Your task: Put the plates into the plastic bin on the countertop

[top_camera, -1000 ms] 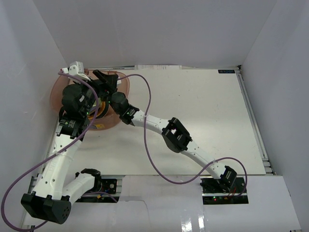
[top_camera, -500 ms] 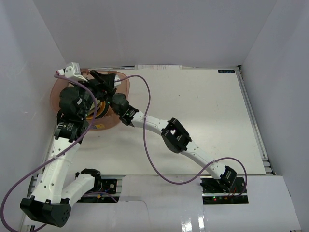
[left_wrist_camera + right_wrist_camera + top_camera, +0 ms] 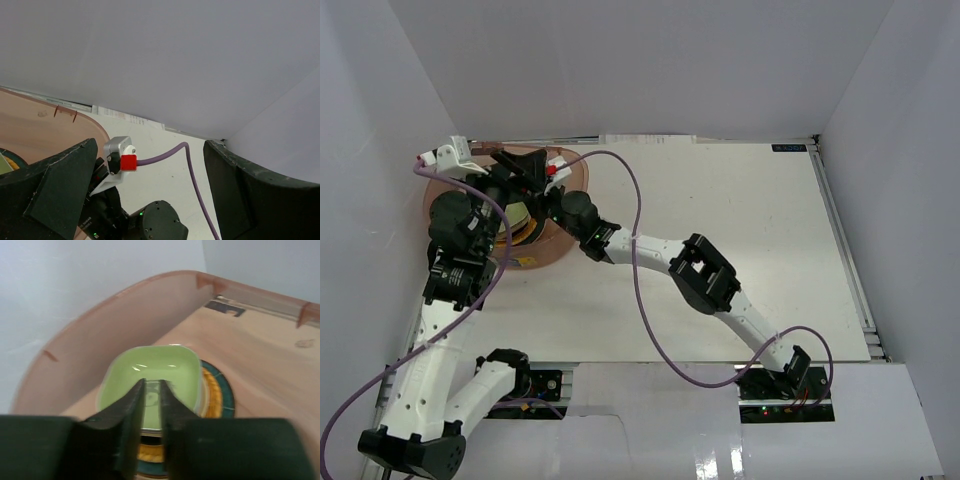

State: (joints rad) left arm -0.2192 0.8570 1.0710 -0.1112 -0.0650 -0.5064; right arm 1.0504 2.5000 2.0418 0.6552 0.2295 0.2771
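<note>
The green plate [image 3: 150, 367], small and rounded-square, lies on top of a stack inside the plastic bin [image 3: 150, 305]. Under it show an orange woven plate [image 3: 211, 390] and a dark teal plate [image 3: 226, 395]. My right gripper [image 3: 152, 382] hovers just over the green plate's near edge, open by a narrow gap with nothing between its fingers. My left gripper [image 3: 150, 145] stands wide open and empty above the bin [image 3: 40, 135], facing the right wrist. From above, both grippers, left [image 3: 520, 163] and right [image 3: 535, 198], crowd over the bin [image 3: 538, 255] and hide most of the stack [image 3: 523, 218].
The bin sits in the far left corner of the white countertop [image 3: 740, 230], close to the left and back walls. The right arm's purple cable [image 3: 635, 200] arcs over the table. The right arm [image 3: 705, 280] stretches diagonally across the middle.
My right gripper's jaws have parted from shut to a narrow gap. The left arm has drawn back to the left and its wrist has risen. The right arm's elbow has shifted right.
</note>
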